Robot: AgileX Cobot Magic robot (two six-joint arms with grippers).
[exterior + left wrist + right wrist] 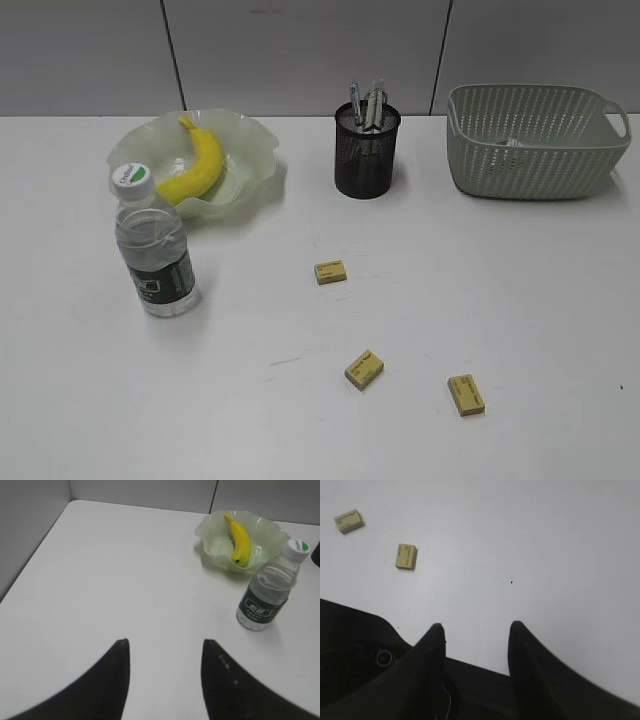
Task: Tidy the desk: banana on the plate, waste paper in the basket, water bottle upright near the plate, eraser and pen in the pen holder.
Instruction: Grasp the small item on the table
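Note:
A yellow banana (198, 162) lies in the pale green wavy plate (255, 160); both show in the left wrist view, banana (239, 540) and plate (210, 532). A clear water bottle (152, 243) stands upright in front of the plate, also in the left wrist view (267, 587). A black mesh pen holder (366, 152) holds pens (365, 103). Three yellow erasers lie on the table: (330, 271), (364, 369), (465, 394); two show in the right wrist view (406, 556), (349, 521). White paper (513, 144) lies in the green basket (535, 150). Left gripper (165, 642) and right gripper (475, 626) are open and empty, out of the exterior view.
The white table (300, 420) ends at a grey panelled wall at the back. In the left wrist view the table's left edge (30, 560) meets a grey wall. A dark robot base fills the right wrist view's lower left (350, 650).

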